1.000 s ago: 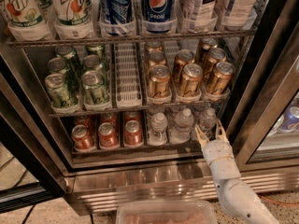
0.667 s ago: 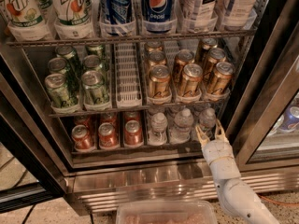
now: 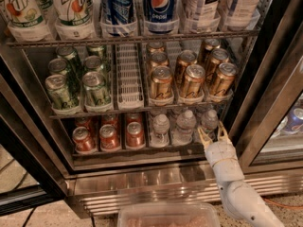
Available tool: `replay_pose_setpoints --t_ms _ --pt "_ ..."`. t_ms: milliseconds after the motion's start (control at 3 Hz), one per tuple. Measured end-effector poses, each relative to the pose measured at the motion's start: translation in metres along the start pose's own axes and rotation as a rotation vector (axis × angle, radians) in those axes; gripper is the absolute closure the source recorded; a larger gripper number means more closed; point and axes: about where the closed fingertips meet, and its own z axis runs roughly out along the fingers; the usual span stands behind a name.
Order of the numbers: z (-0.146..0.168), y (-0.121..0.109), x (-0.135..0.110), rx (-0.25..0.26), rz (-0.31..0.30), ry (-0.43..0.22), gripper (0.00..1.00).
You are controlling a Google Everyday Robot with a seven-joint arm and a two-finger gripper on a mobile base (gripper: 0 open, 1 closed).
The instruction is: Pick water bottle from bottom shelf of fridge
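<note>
Stainless steel is framing the open fridge (image 3: 142,186), its tiers glowing under warm light. Tall soda bottles (image 3: 160,6) are standing on top, with green cans (image 3: 96,88) and gold cans (image 3: 191,79) sitting on the tier below. On the bottom shelf (image 3: 137,151), orange-red cans (image 3: 110,137) are filling the left lanes and three small clear bottles are occupying the right ones. The water bottle (image 3: 209,120) is standing rightmost, near the front lip. The gripper (image 3: 214,136) is hovering just in front of it, fingers (image 3: 204,138) spread apart and pointing up toward its base, gripping nothing.
</note>
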Motion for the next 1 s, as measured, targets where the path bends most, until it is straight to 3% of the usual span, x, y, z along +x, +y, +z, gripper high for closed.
replay_pose_setpoints --t_ms 333,1000 --pt "-0.010 0.001 -0.012 -0.021 0.038 -0.016 1.00" --pt "-0.042 -0.009 -0.071 -0.068 0.119 -0.134 1.00"
